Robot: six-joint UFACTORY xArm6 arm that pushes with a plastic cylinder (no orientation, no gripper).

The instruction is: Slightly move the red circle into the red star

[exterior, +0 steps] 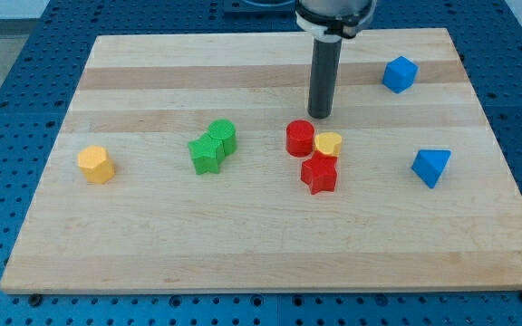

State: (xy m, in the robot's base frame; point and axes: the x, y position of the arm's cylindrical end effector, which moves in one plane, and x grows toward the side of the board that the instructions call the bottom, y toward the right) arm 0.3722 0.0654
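Note:
The red circle (300, 139) stands near the board's middle. The red star (319, 172) lies just below and to the right of it, touching or nearly touching. A small yellow block (329, 144) sits against the circle's right side and the star's top. My tip (320, 115) rests on the board just above and slightly right of the red circle, a small gap away from it.
A green star (206, 155) and a green circle (223, 135) sit together at left of centre. A yellow hexagon (96, 165) lies at far left. A blue cube (400, 74) is at upper right, a blue triangle (431, 167) at right.

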